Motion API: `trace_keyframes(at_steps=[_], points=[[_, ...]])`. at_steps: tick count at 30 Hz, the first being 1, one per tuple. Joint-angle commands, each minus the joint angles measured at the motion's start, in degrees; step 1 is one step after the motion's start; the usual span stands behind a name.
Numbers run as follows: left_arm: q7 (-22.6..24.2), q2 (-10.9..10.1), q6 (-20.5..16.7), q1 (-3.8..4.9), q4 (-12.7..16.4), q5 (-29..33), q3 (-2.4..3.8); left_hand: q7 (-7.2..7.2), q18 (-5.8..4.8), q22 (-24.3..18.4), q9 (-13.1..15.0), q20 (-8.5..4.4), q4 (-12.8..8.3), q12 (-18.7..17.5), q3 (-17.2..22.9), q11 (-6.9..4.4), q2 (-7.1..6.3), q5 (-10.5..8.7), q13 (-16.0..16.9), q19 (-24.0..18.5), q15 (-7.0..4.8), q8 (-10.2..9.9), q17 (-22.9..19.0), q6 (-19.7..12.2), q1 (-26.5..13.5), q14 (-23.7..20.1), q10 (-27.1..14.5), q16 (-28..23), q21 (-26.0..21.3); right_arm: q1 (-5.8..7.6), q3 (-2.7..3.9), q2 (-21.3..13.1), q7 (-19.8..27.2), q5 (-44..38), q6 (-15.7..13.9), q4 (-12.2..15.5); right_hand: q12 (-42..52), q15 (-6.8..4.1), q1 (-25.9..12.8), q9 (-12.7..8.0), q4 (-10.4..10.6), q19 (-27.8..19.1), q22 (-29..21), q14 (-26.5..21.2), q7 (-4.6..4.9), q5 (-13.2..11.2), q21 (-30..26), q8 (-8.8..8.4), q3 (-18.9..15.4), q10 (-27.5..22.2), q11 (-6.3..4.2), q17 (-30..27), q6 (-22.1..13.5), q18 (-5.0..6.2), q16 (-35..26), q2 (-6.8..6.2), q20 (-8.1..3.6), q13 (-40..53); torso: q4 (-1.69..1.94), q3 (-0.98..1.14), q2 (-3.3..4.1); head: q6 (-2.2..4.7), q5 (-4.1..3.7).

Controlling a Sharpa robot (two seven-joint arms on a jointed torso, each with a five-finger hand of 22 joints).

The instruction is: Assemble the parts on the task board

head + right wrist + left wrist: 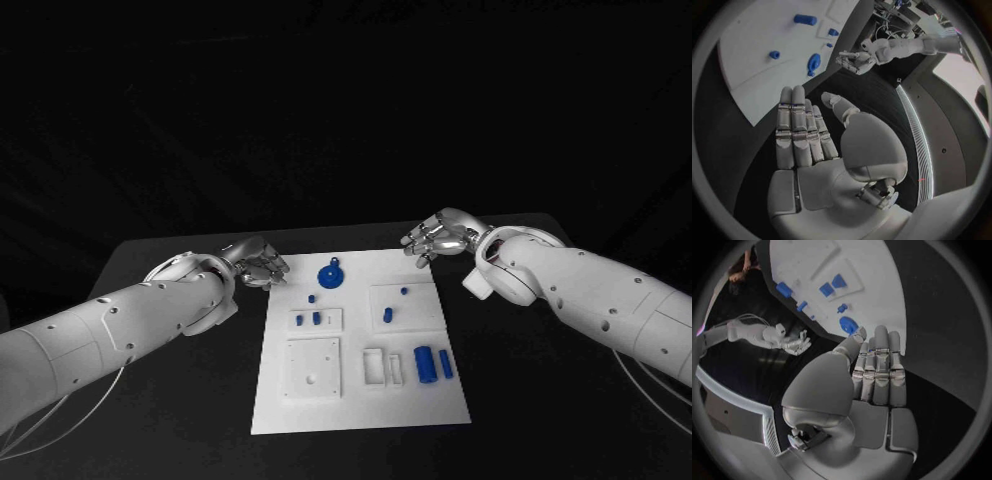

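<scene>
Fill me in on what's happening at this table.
A two-armed robot is set to assemble small blue parts on a white board. Neither hand holds anything: the left hand hovers at the board's far left corner, the right hand at its far right corner, both with fingers apart. The round blue part and the other parts lie untouched on the board.

A black surface (173, 400) is filling the lower part of the head view, its far edge running across the middle. Behind it a dark, faintly creased backdrop (346, 110) is hanging, taking up the whole upper half. In the right wrist view a cluttered bench with cables (898, 12) is showing past the surface, and pale light is coming in at the circle's rim (970, 75).
</scene>
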Motion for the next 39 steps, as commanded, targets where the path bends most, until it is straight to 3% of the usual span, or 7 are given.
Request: trace_keyframes(at_steps=[1, 7, 11, 16, 27, 34, 39], points=[[3.04, -1.51, -2.65, 0.46, 2.16, 19.57, 0.53, 0.15, -0.63, -2.56, -0.01, 0.15, 0.67, -0.13, 0.11, 0.44, 0.14, 0.16, -0.06, 0.56, 0.12, -0.26, -0.52, -0.33, -0.96, 1.13, -1.46, -2.60, -0.33, -0.29, -0.12, -0.80, -1.19, -7.38, -0.09, 0.94, 0.02, -1.45, 0.81, 0.14, -0.13, 4.84, 1.07, 3.76, -0.29, -0.35, 2.62, -0.02, -1.24, 0.75, -0.56, 2.58, 1.55, 1.42, 2.85, 0.28, -1.76, 0.02, -0.18, 0.06, -0.04, 0.32, -0.71], [9.83, -5.33, -0.96, 1.35, 7.06, 34.74, 1.26, 0.58, -1.02, -10.45, 0.01, 1.96, 2.83, -0.15, 0.18, 1.58, 1.21, -0.83, -0.06, -3.39, 1.91, -0.21, -3.41, -1.35, -2.64, -0.88, -4.15, -11.59, -0.54, -0.66, -0.89, -1.96, -3.38, -18.49, -2.41, 3.21, -0.27, -3.42, -0.13, 0.01, -1.35, 10.95, 4.87, 2.77, -1.84, -5.91, 8.85, -0.26, 2.48, 4.15, -1.99, 17.52, 5.66, 1.18, 20.69, 0.47, -4.48, 0.04, 0.06, 0.00, -0.01, 0.86, -0.88], [12.61, -7.23, -0.22, 2.01, 9.66, 40.79, 1.52, 0.33, -1.24, -20.72, 0.03, 4.41, 3.86, -0.18, -1.25, 2.36, 0.80, -0.56, -0.03, -8.18, 4.09, -0.18, -7.29, -2.18, -2.91, -2.40, -5.89, -23.49, -0.53, -0.74, -1.34, -2.19, -4.81, -22.25, -2.46, 4.00, -0.36, -3.13, -1.14, -0.04, -1.00, 10.59, 7.10, 1.43, -1.77, -6.48, 11.30, -0.28, 5.46, 1.64, -1.52, 22.80, 5.81, 1.76, 24.30, -0.38, -4.34, -0.02, 0.14, -0.05, -0.09, 1.43, -1.54], [14.19, -8.89, 0.88, 2.49, 12.48, 45.81, 1.64, 0.44, -1.23, -32.83, 0.02, 4.78, 4.88, -0.21, -4.65, 2.56, 1.17, -0.72, -0.09, -6.10, 4.32, -0.16, -7.45, -2.33, -2.29, 1.65, -6.22, -31.59, -0.41, -0.77, -2.75, -2.12, -6.93, -26.48, -5.02, 4.85, -0.39, -2.68, -0.75, -0.13, -0.88, 9.76, 8.05, 1.19, -1.28, -7.39, 11.98, -0.28, 6.27, -1.34, -0.66, 23.56, 4.67, 2.39, 23.88, -1.28, -3.80, -0.07, -0.12, -0.12, -0.10, 1.76, -1.10], [15.77, -9.56, -1.84, 2.65, 16.69, 50.44, 1.69, 0.60, -2.01, -52.64, 0.02, 6.26, 5.71, -0.08, -9.92, 2.94, 2.56, -0.98, -0.03, -6.12, 5.94, -0.15, -6.63, -2.12, -1.73, -2.37, -6.12, -34.29, -0.25, -0.83, -6.42, -0.49, -12.41, -36.26, -7.63, 6.31, -0.38, -2.63, 1.02, -0.20, -0.20, 8.53, 10.40, 1.41, -0.94, -12.14, 13.66, -0.32, 8.78, -2.27, -0.38, 24.18, 2.91, 2.81, 22.77, -4.51, -3.61, -0.07, 0.00, 0.00, 0.04, 1.48, -0.58], [15.66, -9.52, -1.29, 2.66, 17.40, 50.98, 1.69, 0.60, -1.82, -58.50, 0.02, 6.23, 5.34, -0.13, -10.87, 3.01, 2.73, -0.92, -0.07, -4.43, 6.01, -0.14, -6.63, -2.34, -1.82, -2.69, -6.53, -34.31, 0.05, -0.94, -8.28, 0.79, -12.84, -39.39, -8.11, 5.79, -0.42, -2.70, 1.63, -0.21, 0.43, 7.52, 12.14, 1.69, -0.93, -13.76, 14.58, -0.33, 11.28, -2.12, -0.41, 24.14, 3.42, 2.78, 21.91, -5.97, -3.71, -0.08, -0.13, -0.06, 0.11, 1.17, -1.24], [15.33, -9.41, -2.19, 2.66, 17.48, 51.02, 1.69, 0.62, -1.80, -60.56, 0.03, 6.25, 5.25, -0.13, -11.06, 3.07, 2.88, -0.86, -0.05, -3.99, 6.07, -0.13, -6.65, -2.34, -1.77, -2.83, -6.69, -34.31, 0.11, -1.16, -8.66, 1.57, -12.69, -39.81, -8.54, 5.36, -0.38, -2.79, 1.60, -0.20, 0.81, 7.21, 13.16, 1.79, -0.95, -13.80, 15.20, -0.32, 12.37, -1.61, -0.52, 24.55, 3.56, 2.86, 22.13, -6.17, -3.77, -0.07, -0.02, 0.07, 0.06, 0.94, -1.17]])
